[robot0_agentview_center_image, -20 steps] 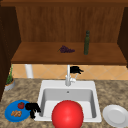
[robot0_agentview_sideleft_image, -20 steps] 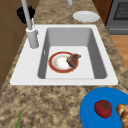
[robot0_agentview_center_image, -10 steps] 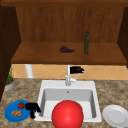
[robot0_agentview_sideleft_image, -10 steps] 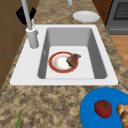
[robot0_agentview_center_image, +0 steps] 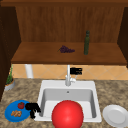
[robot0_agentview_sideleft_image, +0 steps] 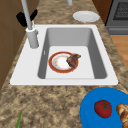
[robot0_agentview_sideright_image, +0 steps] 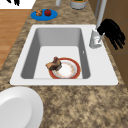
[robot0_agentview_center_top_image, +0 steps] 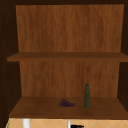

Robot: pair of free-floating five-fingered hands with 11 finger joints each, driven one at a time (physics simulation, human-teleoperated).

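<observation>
My right hand (robot0_agentview_center_image: 76,71) hovers, fingers straight, beside the tall grey metal tap (robot0_agentview_center_image: 68,75); my left hand (robot0_agentview_center_image: 32,108), fingers curled on nothing, hovers clear of the round blue plate (robot0_agentview_center_image: 10,112).

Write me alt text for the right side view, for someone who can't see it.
A black hand with straight fingers hangs beside the faucet at the back of a white sink. In the basin lies a red-rimmed plate with a brown piece of food on its edge. A white plate sits on the near counter.
</observation>
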